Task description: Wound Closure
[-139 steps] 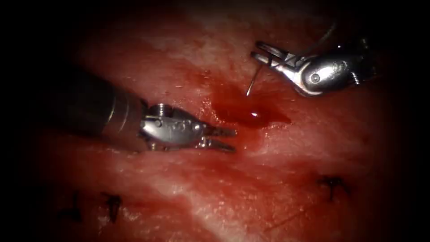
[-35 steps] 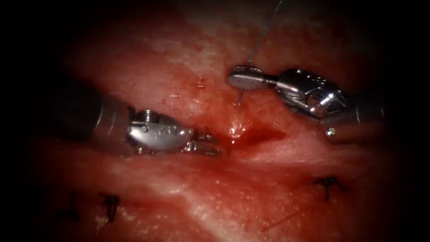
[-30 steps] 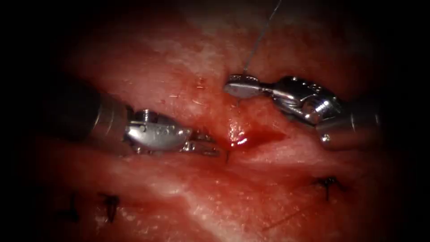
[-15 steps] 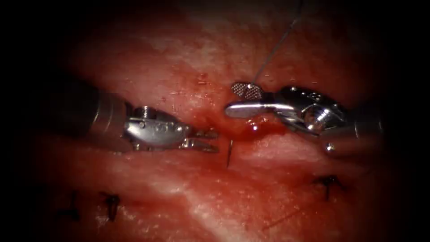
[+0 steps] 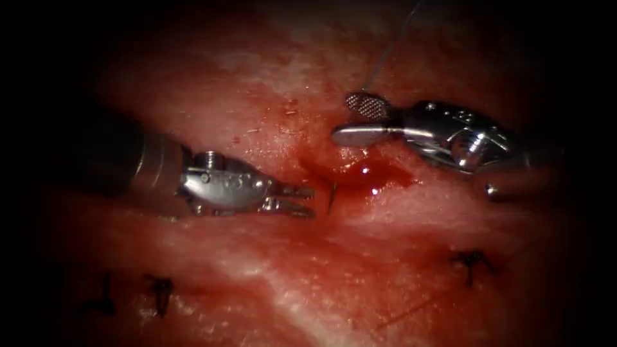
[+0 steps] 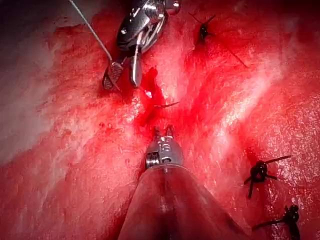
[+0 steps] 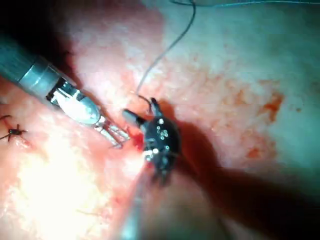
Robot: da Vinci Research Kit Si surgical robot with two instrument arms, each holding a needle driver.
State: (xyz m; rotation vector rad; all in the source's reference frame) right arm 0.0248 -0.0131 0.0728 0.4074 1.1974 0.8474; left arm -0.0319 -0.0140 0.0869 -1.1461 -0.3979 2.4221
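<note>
- Endoscope view: we see the right tool [image 5: 355, 119] with jaws parted and holding nothing, above the pool of red fluid [image 5: 369, 177] in the cut [image 5: 347, 177]; the left tool [image 5: 307, 200], jaws slightly apart and empty, lies left of the cut; the needle [image 5: 331, 196] is in the tissue [image 5: 270, 270], its tip emerging just beside the left tool's jaws; the thread [image 5: 385, 54] rises from near the right tool; dark finished stitches [image 5: 472, 262] lie below.
- Left wrist view: we see the left tool [image 6: 164, 135] open just short of the needle tip [image 6: 167, 105]; the right tool [image 6: 122, 75] spread, the thread [image 6: 90, 30] beside it.
- Right wrist view: we see the right tool [image 7: 141, 111] open, the thread [image 7: 167, 47] trailing away; the left tool [image 7: 117, 136] close by.
</note>
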